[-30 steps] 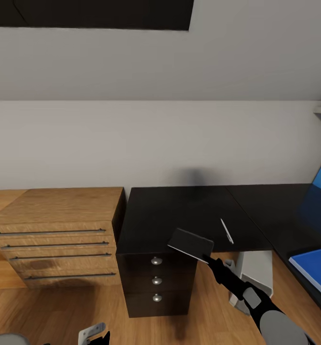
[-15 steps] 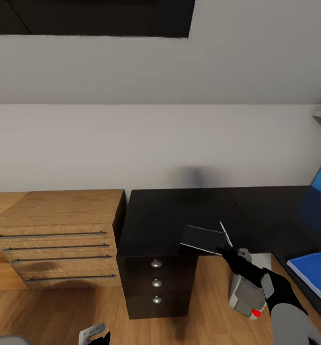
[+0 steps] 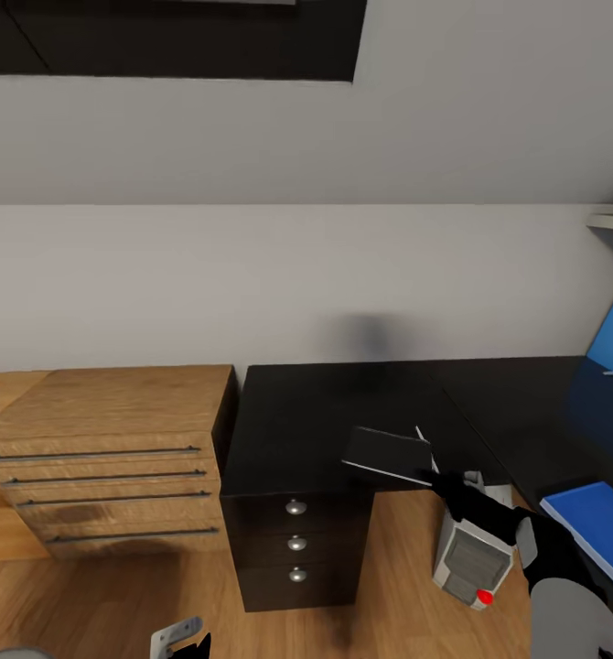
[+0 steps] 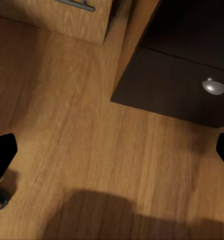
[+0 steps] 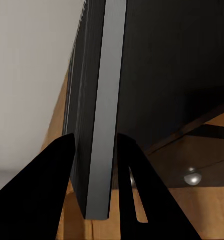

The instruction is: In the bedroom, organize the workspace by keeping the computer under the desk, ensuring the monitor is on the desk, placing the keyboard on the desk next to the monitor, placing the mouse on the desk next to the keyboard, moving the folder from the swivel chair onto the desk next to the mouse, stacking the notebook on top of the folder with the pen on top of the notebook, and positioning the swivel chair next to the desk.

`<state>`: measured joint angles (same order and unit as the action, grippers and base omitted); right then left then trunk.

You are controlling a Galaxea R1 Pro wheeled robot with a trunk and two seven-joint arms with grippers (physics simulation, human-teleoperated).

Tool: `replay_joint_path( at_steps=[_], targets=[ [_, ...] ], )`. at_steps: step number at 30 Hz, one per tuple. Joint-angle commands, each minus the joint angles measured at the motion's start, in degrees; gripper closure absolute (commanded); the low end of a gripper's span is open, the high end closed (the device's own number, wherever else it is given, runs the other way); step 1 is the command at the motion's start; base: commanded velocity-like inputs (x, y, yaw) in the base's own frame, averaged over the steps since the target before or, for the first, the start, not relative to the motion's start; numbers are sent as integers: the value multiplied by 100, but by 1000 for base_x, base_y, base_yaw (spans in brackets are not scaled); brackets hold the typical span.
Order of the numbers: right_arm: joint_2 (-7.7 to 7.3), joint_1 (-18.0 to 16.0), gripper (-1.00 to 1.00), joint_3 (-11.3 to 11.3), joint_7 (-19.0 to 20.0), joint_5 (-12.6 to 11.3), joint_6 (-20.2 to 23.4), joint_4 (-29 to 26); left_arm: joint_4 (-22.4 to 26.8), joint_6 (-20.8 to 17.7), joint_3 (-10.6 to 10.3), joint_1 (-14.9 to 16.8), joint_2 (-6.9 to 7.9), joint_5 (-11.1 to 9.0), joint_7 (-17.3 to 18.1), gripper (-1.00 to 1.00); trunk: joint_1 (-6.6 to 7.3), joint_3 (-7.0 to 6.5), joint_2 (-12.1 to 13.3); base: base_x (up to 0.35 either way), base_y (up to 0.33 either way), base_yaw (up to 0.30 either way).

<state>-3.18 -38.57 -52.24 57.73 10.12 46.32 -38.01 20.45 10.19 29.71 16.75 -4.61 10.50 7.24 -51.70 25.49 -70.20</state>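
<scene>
— Over at the front edge of the desk (image 3: 325, 412), what is changing in the head view?
— A second ago the notebook (image 3: 387, 455) was tilting in front of the drawers. It is now lying flatter over the black top, beside the pen (image 3: 420, 434). The right arm is sitting farther right, and the computer (image 3: 471, 558), a pale grey box with a red spot, is showing more fully on the floor under the desk.
— Textures?
— A grainy wooden drawer chest (image 3: 105, 458) is standing against the glossy black desk. The flat bright blue folder (image 3: 590, 517) is resting on the desk's right wing.
— And the right gripper (image 3: 437, 478)?
— It is gripping the notebook's near corner.
— Left wrist view?
— The left gripper (image 4: 112, 152) is hanging over the plank floor (image 4: 81, 150), its black fingertips (image 4: 1, 155) standing wide apart and holding nothing, near a dark drawer with a round silver knob (image 4: 213, 86).
— Right wrist view?
— The right gripper (image 5: 95, 145) is clamping the notebook (image 5: 99, 100), a thin dark slab with a grey edge.
</scene>
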Motion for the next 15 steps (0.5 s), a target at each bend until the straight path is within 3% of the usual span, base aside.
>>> replay_joint_path(
  at_steps=[1,15],
  targets=[
    [-20,-10,100,-42,62,59,52,-3,3,17,50,4,-5,57,31,-100,0,6,-4,0,0,-216],
    [-104,-1,100,-75,81,60,75,-4,3,17,52,4,-5,56,32,-100,0,6,-4,0,0,-263]
  ],
)
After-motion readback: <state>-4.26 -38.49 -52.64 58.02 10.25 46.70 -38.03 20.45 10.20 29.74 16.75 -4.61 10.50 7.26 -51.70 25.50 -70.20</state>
